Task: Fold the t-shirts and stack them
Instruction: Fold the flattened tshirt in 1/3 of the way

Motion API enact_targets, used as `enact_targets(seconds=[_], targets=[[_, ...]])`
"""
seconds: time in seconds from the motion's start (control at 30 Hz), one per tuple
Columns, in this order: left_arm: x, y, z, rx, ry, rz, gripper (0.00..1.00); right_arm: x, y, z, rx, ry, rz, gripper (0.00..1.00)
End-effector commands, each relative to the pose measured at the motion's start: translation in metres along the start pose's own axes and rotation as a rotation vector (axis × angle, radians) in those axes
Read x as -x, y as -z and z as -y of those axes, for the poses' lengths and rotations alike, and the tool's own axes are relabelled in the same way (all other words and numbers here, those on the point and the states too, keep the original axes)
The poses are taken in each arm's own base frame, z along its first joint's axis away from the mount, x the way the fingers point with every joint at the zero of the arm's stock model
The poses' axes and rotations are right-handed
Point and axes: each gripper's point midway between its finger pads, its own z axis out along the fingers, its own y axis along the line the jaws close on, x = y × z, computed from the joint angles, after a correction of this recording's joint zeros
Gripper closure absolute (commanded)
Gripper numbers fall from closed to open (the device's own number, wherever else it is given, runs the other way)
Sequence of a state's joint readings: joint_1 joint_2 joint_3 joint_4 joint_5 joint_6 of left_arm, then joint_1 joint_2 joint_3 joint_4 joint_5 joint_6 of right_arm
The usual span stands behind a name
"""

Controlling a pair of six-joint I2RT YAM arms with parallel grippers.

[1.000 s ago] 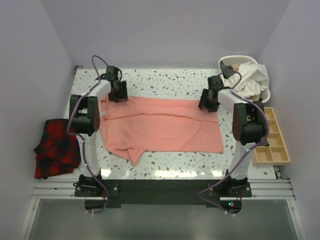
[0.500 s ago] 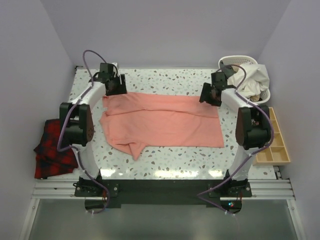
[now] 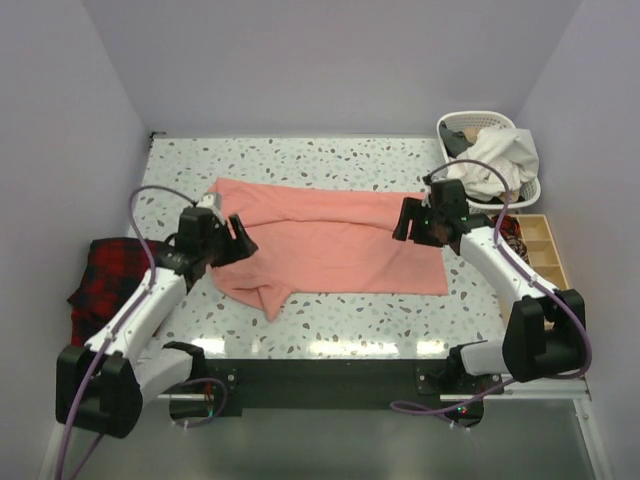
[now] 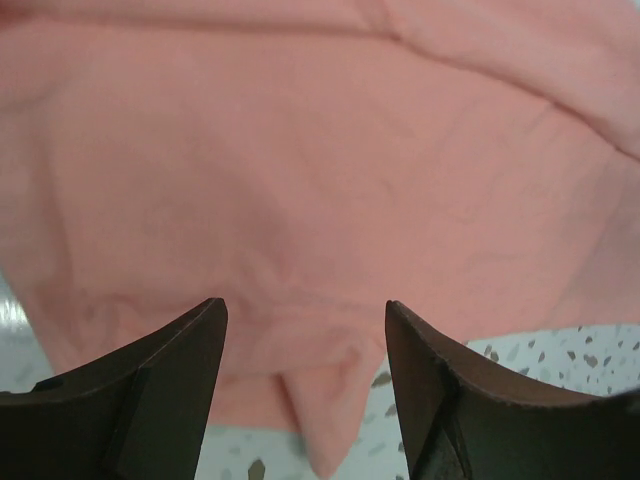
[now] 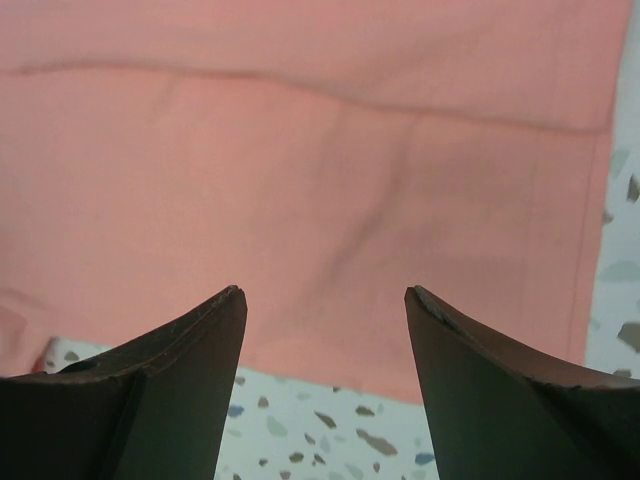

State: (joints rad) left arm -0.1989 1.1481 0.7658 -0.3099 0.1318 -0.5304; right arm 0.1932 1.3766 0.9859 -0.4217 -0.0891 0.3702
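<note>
A salmon-pink t-shirt (image 3: 330,240) lies spread across the middle of the speckled table (image 3: 330,160), with a folded sleeve corner pointing toward the front left. My left gripper (image 3: 240,243) is open and empty at the shirt's left edge. In the left wrist view the pink cloth (image 4: 320,170) fills the frame between my fingers. My right gripper (image 3: 403,222) is open and empty over the shirt's right edge. In the right wrist view the cloth (image 5: 320,170) lies below my fingers, its hem next to bare table.
A red-and-black plaid cloth (image 3: 110,290) lies at the table's left edge. A white laundry basket (image 3: 490,155) with pale clothes stands at the back right. A wooden divided tray (image 3: 545,255) sits along the right edge.
Both arms have drawn back from the shirt's far edge toward the near side. Both grippers now hang open at the shirt's sides. The shirt's far edge lies farther back than before.
</note>
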Motion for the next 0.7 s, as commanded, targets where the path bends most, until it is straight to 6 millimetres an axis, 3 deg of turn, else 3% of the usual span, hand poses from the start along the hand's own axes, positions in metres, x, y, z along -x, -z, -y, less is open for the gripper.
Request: enact_targets(seconds=[0.0,0.03,0.23,0.67], targets=[[-0.039,0.031,-0.007,-0.001,0.208,0.036,0.31,-0.043,0.018,-0.008,0.058,0.037,-0.087,0.3],[-0.059,0.032,-0.019,0.032,0.237,0.003,0.33,-0.047,0.02,-0.008,0.061,0.042,-0.096,0.31],[-0.097,0.048,-0.033,0.071,0.361,-0.027,0.37,-0.067,0.024,-0.011,0.073,0.05,-0.135,0.31],[-0.131,0.053,-0.061,0.254,0.392,-0.123,0.41,-0.074,0.023,-0.023,0.096,0.052,-0.15,0.3]])
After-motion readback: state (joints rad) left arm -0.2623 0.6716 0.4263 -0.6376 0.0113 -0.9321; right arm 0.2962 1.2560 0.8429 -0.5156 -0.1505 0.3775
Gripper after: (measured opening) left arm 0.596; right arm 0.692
